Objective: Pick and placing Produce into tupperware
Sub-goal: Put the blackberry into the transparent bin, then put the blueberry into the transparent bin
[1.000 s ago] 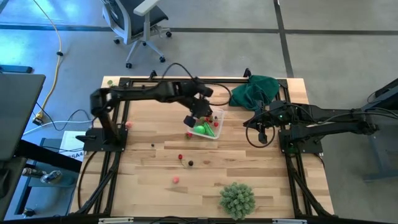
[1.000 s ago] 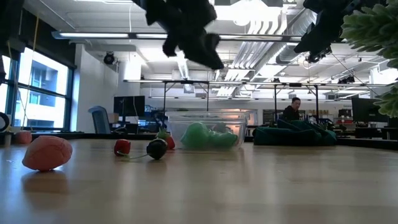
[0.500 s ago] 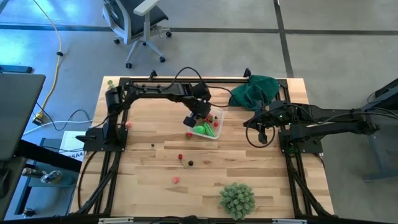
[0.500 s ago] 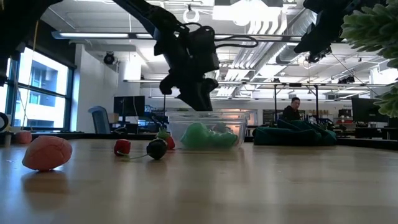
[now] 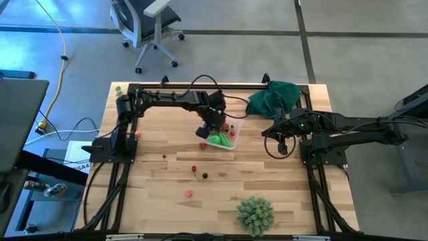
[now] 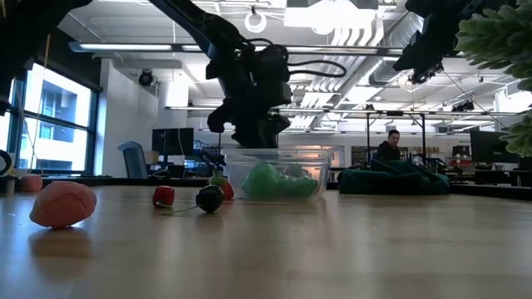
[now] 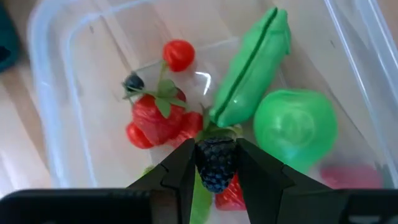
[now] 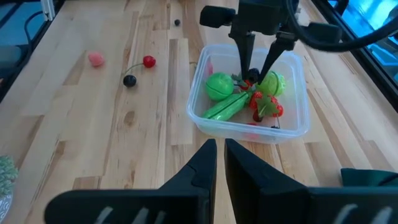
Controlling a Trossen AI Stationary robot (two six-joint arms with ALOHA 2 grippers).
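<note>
Over the tupperware (image 5: 224,134), left gripper (image 7: 215,163) pinching a dark berry (image 7: 215,165) between narrow jaws, just above the green and red produce inside. Light, bumpy, probably hard plastic; best pinched across the middle. Beside the container, right gripper (image 8: 220,154) closed, idle.

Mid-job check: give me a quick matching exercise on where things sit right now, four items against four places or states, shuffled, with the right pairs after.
Things:
1. blackberry
2. pea pod
3. pink piece
4. right gripper

Places or states:
A. lying inside the tupperware
B. shut, holding nothing, off to the side
C. pinched in the left gripper over the tupperware
D. on the bare table

Pairs: 1-C, 2-A, 3-D, 4-B
</note>
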